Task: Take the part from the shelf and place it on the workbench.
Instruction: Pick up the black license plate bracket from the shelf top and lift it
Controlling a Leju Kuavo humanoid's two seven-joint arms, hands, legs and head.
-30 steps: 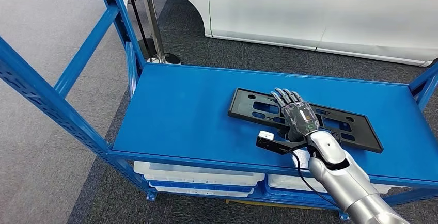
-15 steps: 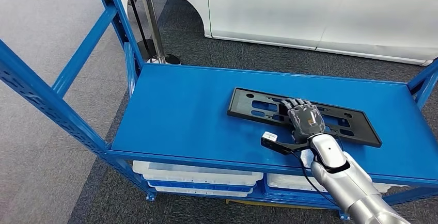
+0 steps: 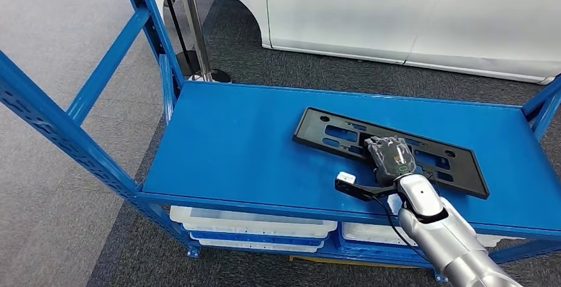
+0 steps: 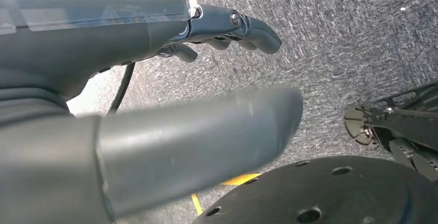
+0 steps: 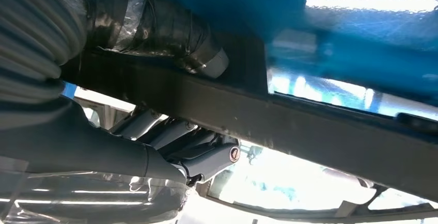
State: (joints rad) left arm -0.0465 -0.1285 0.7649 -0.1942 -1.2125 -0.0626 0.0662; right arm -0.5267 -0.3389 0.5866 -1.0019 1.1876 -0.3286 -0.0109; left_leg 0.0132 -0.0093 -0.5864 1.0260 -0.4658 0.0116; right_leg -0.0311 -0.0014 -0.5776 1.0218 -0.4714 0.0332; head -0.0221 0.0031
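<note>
Your right hand (image 3: pixel 391 155) is wrapped around the near long edge of the black plate (image 3: pixel 344 133), which lies on the blue shelf (image 3: pixel 238 141), right of the middle and angled so its left end sits farther back than its right. In the right wrist view the thumb (image 5: pixel 170 35) lies on one face of the plate's edge and the fingers (image 5: pixel 206 157) curl under the other, so the hand is clamped on the plate, and the lift looks like the step in hand.

The grip sits roughly midway along the plate's length, which is good: a long flat part held off-centre would droop at one end. Lift straight up before you pull anything toward you, so the far edge does not drag across the shelf surface. Keep the plate level and watch both ends.

Mind the blue upright (image 3: pixel 544 112) at the right of the shelf; the plate's right end lies nearest to it, so bring the part out toward the near side rather than swinging it sideways.

Your left hand (image 4: pixel 155 95) hangs over the grey carpet (image 4: pixel 335 33), fingers apart and holding nothing. No desk is visible here, so expect to turn before setting the plate down.
</note>
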